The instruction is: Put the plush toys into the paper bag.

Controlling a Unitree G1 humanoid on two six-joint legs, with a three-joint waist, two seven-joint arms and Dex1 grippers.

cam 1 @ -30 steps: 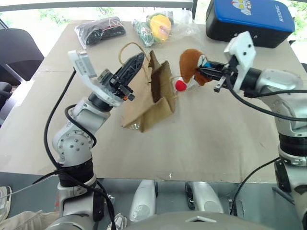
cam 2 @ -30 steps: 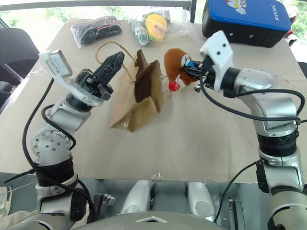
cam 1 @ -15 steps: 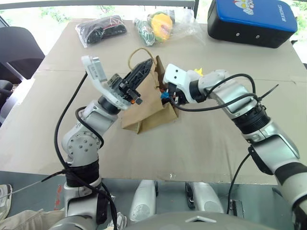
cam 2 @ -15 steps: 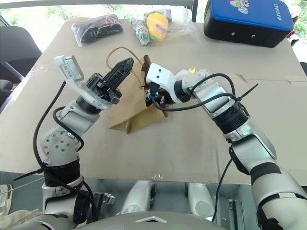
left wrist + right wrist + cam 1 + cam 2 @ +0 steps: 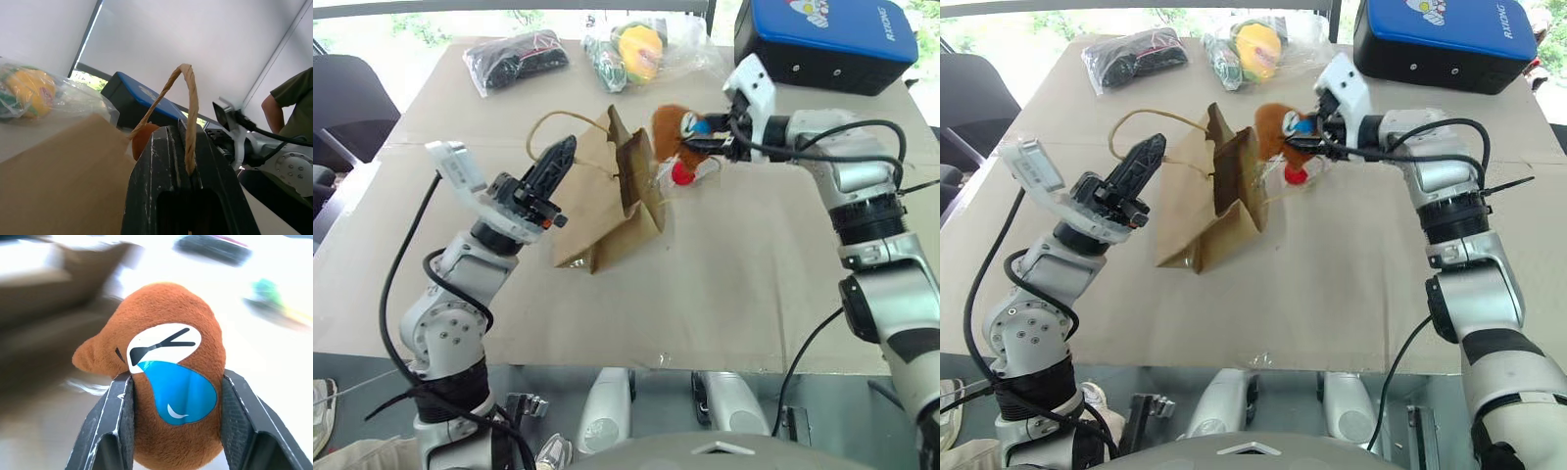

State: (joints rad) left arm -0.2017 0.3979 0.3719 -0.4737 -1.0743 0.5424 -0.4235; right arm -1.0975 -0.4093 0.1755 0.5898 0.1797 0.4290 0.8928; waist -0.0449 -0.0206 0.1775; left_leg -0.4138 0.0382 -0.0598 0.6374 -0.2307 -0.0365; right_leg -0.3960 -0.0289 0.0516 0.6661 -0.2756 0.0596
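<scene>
On the left, nearest me my left gripper has its fingers pressed together on one twisted-cord handle of the brown paper bag, lifting that side so the mouth gapes. Just beyond the bag's open top, my right gripper is clamped on the brown plush toy, its fingers squeezing either side of the blue teardrop. The white plush toy with the red end lies just under that gripper, beside the bag. Farther off sit two clear plastic bags and a blue case.
</scene>
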